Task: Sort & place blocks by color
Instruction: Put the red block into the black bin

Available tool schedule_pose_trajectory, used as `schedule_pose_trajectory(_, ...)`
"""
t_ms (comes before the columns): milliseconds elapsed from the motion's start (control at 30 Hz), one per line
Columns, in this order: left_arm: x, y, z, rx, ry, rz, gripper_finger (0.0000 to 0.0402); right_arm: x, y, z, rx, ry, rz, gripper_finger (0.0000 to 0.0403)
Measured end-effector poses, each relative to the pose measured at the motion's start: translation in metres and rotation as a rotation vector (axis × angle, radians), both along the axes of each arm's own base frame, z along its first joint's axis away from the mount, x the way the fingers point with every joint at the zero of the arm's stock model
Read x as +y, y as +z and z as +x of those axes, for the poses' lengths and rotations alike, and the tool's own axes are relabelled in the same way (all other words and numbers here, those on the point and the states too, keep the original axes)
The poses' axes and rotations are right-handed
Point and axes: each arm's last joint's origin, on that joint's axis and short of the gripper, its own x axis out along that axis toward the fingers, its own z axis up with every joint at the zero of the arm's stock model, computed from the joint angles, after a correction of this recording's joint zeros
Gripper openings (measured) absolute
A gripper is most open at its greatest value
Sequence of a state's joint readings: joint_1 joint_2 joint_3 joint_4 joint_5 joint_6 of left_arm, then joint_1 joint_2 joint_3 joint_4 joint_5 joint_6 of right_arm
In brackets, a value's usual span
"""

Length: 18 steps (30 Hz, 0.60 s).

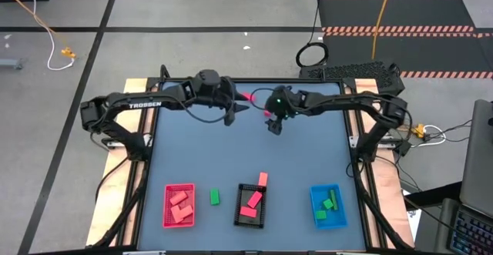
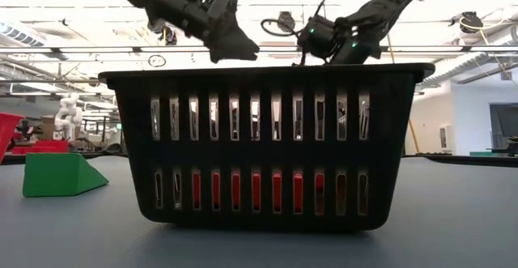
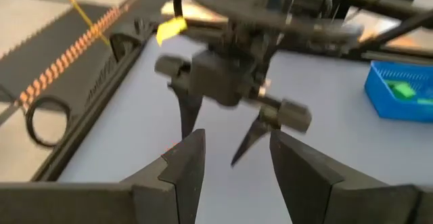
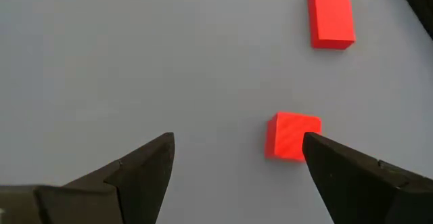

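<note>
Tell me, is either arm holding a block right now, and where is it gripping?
No, neither. The right tool is open above the table with a red cube lying between its fingers, untouched. The left tool is open and empty too.

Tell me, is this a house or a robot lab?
Probably a robot lab or workshop. Two robot arms are bolted to a work table, cables trail over a taped concrete floor, and bare ceiling pipes show behind the black tray.

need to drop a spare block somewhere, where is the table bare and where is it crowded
Bare: the wide middle of the table, between the two grippers at the far edge and the tray row near the front.

Crowded: the front row, with the red tray, a loose green block, the black tray and the blue tray. Also around the right gripper, where pink-red blocks lie, and by the left gripper.
</note>
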State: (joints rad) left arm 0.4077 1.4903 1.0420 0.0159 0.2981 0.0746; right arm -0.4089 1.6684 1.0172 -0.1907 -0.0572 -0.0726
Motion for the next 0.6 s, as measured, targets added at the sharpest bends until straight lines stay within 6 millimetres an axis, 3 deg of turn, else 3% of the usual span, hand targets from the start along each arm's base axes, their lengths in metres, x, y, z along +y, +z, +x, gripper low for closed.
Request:
schedule_pose_trajectory(167, 0.020, -0.022, -0.015, -0.134, 0.012, -0.004, 0.0168, -0.016, -0.015, 0.007, 0.041, -0.031, 0.017, 0.0318)
schedule_pose_trajectory(400, 0.029, -0.032, -0.028, -0.269, 0.043, 0.017, 0.0168, -0.035, -0.030, 0.013, 0.080, -0.063, 0.030, 0.0313)
schedule_pose_trajectory(600, 0.029, -0.031, -0.028, -0.276, 0.046, 0.006, 0.0168, -0.037, -0.039, 0.013, 0.090, -0.031, 0.071, 0.0265)
